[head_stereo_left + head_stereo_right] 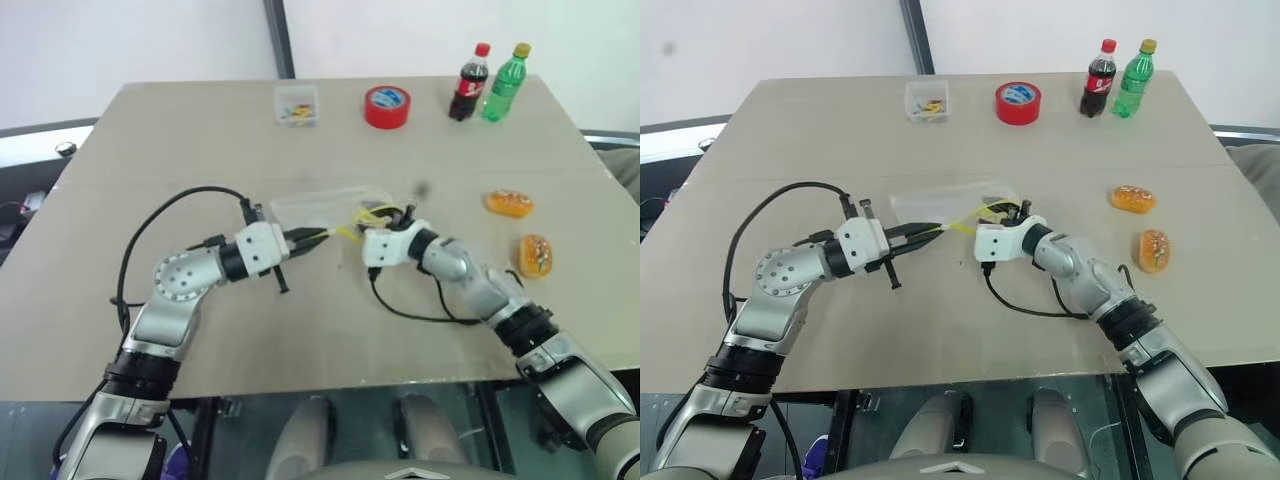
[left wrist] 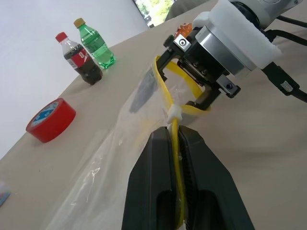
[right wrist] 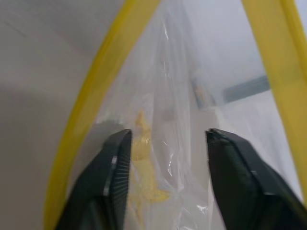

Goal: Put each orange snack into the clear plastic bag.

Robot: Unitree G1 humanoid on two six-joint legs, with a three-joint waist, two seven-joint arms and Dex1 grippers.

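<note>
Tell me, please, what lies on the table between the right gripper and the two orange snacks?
In the left eye view, nothing lies between the right gripper at the clear plastic bag and the orange snacks: only bare table.

Silver-white arms, black cables, black-fingered left pincer (image 1: 318,236).

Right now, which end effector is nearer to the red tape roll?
Right. The right end effector sits at the bag's yellow mouth, almost directly below the red tape roll; the left end effector is further to the left.
</note>
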